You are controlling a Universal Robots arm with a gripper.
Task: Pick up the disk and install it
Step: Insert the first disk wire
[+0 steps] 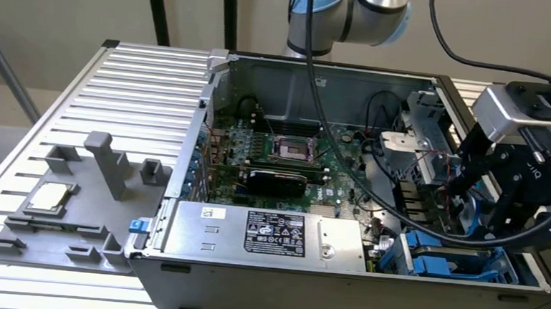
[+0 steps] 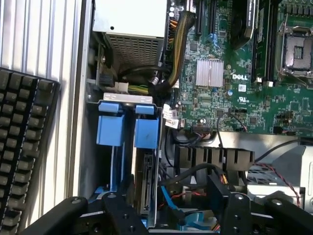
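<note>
The disk (image 2: 146, 188) stands on edge in the drive bay of the open computer case, clipped in its bright blue carrier (image 2: 146, 132), with its connector edge showing. A second blue carrier tab (image 2: 109, 129) sits in the slot beside it. My gripper (image 2: 171, 208) hangs just above the bay with its black fingers (image 2: 122, 208) spread wide on either side of the disk and not pressing on it. In the exterior view my gripper (image 1: 513, 216) is over the case's corner at the exterior view's right, above the blue carriers (image 1: 438, 265).
The grey power-supply box (image 1: 261, 233) lies along the case's front wall, the green motherboard (image 1: 285, 155) behind it. Black cables (image 1: 387, 204) loop across the case to my wrist. A CPU chip (image 1: 48, 196) rests on a grey fixture (image 1: 98, 240). A keyboard (image 2: 24, 147) lies outside the case.
</note>
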